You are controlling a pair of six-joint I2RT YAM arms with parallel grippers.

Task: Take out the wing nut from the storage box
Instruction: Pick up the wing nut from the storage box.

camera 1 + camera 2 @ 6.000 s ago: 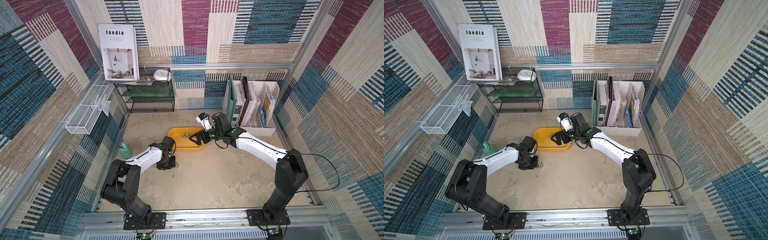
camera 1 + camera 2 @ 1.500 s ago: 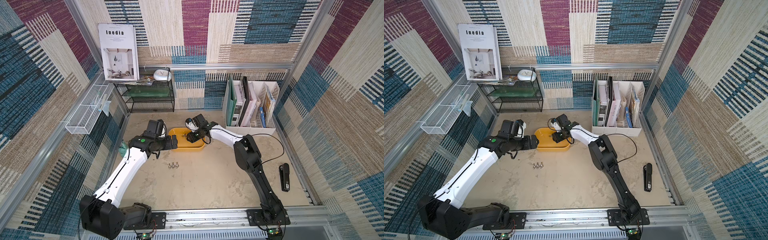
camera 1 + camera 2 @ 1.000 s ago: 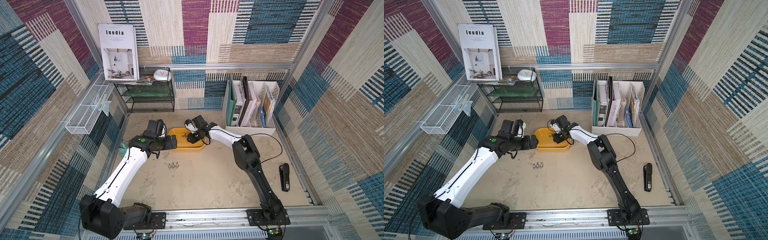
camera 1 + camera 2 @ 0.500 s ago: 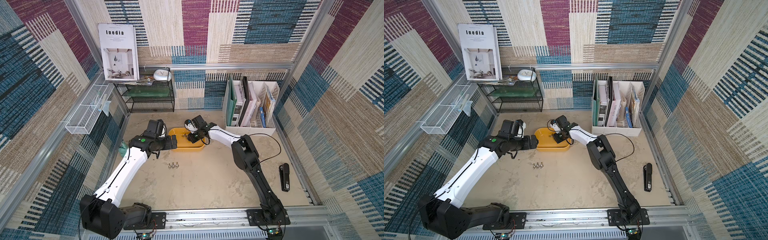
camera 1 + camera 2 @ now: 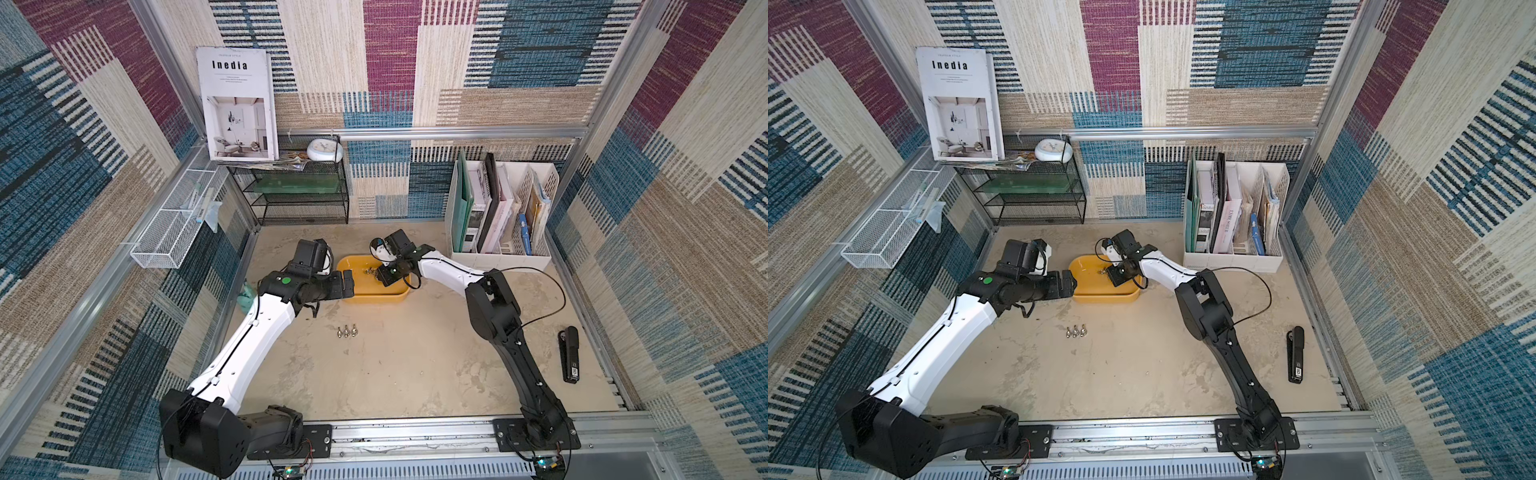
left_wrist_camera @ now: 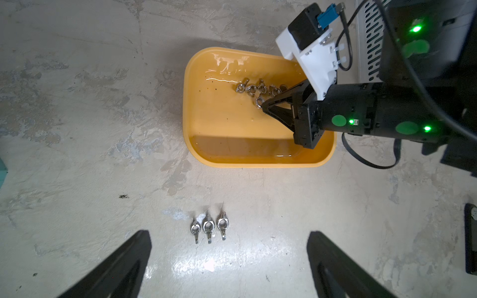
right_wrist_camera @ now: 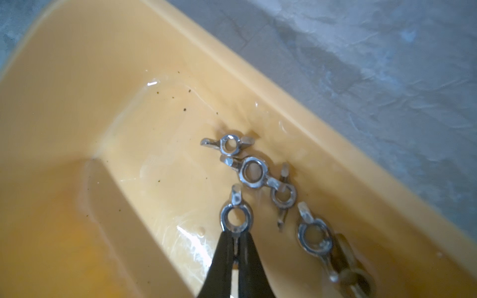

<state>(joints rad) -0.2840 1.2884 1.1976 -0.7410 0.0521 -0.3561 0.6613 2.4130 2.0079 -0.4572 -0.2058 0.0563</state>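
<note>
Right, the right gripper [image 7: 236, 238] is down inside the storage box [image 6: 219, 121], and its jaws are pinched tight on one wing of a wing nut [image 7: 235, 200]. So I'd call the grasp made and the lift-out the step in hand. From here I can't say whether the nut has cleared the box floor yet.

Look at how it sits. The nut lies flat, ring face up, and its long axis runs wing to wing, straight in line with the fingers. The clamped wing is buried between the tips and the free wing points directly away from the hand. The hole sits just ahead of the fingertips.

The other wing nuts [image 7: 254, 171] are bunched beyond that free wing and off to one side of the fingers, close but not touching the held one, as far as I can see.

The next move, I reckon, wants a clean rise straight up before any travel, high enough to carry the nut over the rim. It's held by one thin wing only, so it could pivot or slip if the hand swings quickly.

The left gripper [image 5: 348, 283] hangs by the box's end, jaws spread wide and empty, with three wing nuts [image 6: 207, 227] lined up on the table [image 6: 77, 129] below it.
</note>
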